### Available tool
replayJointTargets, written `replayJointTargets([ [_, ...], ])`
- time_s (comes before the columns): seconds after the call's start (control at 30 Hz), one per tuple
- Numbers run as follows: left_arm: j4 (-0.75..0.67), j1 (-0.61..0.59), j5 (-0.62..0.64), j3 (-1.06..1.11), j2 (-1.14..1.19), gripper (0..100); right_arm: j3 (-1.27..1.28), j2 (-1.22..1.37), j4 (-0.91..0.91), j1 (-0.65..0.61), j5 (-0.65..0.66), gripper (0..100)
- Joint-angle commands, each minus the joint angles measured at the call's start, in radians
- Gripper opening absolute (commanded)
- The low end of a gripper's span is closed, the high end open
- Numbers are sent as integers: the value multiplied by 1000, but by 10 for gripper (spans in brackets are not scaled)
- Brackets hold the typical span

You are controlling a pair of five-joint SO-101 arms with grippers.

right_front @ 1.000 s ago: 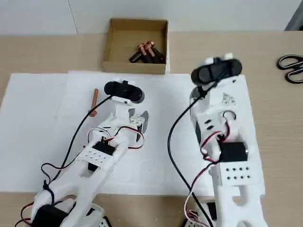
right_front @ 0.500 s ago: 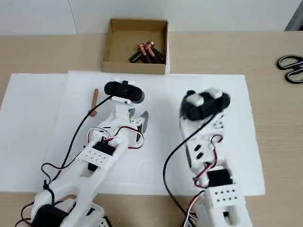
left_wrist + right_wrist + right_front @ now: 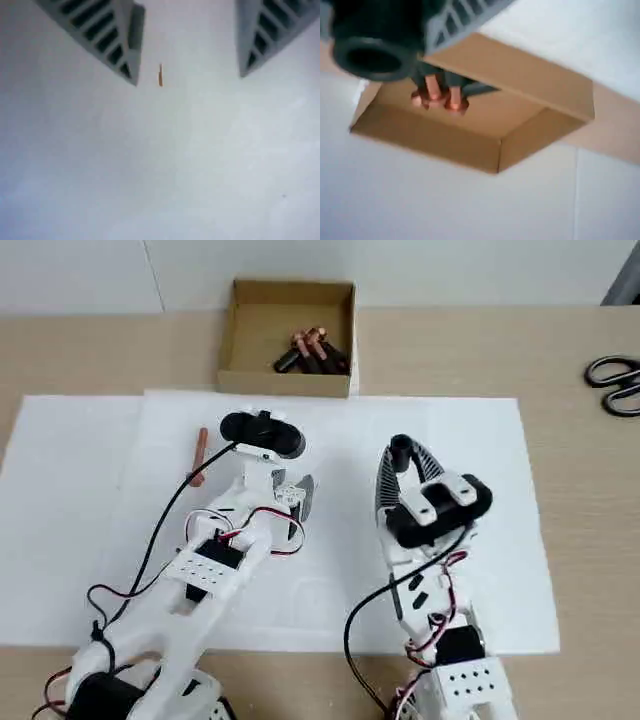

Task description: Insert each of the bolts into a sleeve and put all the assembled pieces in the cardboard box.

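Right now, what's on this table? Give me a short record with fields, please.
Bolt: one loose, lying on the left part of the white paper
Sleeve: black, clamped in the right gripper
Left gripper: open, empty, over the paper
Cardboard box: beyond the paper, holds several assembled pieces
Scissors: off the paper, far right

Scissors (image 3: 614,383) cut by the edge, orange speck (image 3: 160,75) too small to tell, boxed pieces (image 3: 440,95) partly behind the sleeve (image 3: 372,55).

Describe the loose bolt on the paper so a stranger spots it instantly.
Start at the white paper covering the table. On it, in front of the cardboard box's left corner, lies one copper bolt. Unlike the sleeved bolts in the box, it lies alone and bare.
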Motion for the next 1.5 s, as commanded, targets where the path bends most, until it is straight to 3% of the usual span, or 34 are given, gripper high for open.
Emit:
replayJointTargets([
  [0.0, -26, -8, 2, -15, -6, 126, 8, -71, -4, -28, 6, 3],
  [0.17, -26, -8, 2, -15, -6, 126, 8, -113, -4, -79, 8, 3],
  [1.47, -26, -8, 2, -15, -6, 126, 8, -111, 5, -79, 6, 3],
])
